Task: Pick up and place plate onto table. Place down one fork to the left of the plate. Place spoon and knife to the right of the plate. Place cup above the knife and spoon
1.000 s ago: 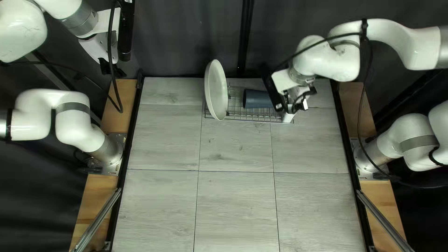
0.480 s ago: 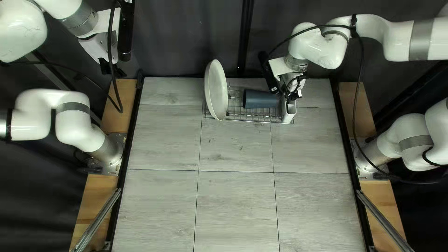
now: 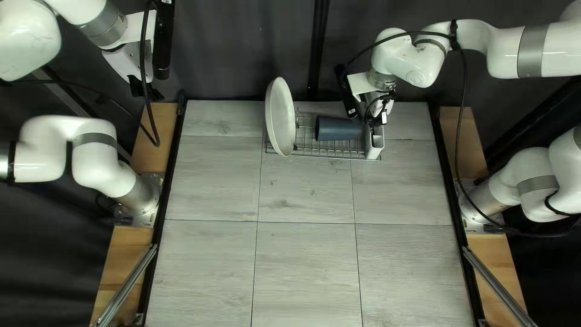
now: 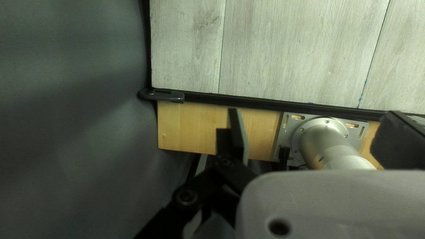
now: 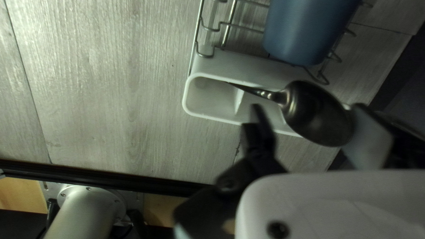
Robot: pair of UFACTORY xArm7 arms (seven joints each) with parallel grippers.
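Note:
In the top left view my right gripper (image 3: 376,123) is over the white cutlery holder (image 3: 374,147) at the rack's right end. The right wrist view has that gripper (image 5: 310,110) open, a spoon's bowl (image 5: 316,116) between its fingers, nearer one of them; the handle reaches into the holder (image 5: 189,98). The blue cup (image 3: 339,128) lies on its side beside the holder. A white plate (image 3: 280,116) stands on edge at the rack's left. No fork or knife is distinguishable. My left gripper (image 3: 147,94), raised off the table, is open and empty in its wrist view (image 4: 312,116).
The wire rack (image 3: 327,151) sits at the table's far edge, with a dark curtain (image 3: 254,48) behind. Black rails (image 3: 171,181) run along both sides of the table (image 3: 305,266). A cable (image 3: 463,121) hangs from my right arm.
My right gripper has come toward the far edge across the holder, uncovering its near part. Its motion slowed over the last half second. My left arm stayed still.

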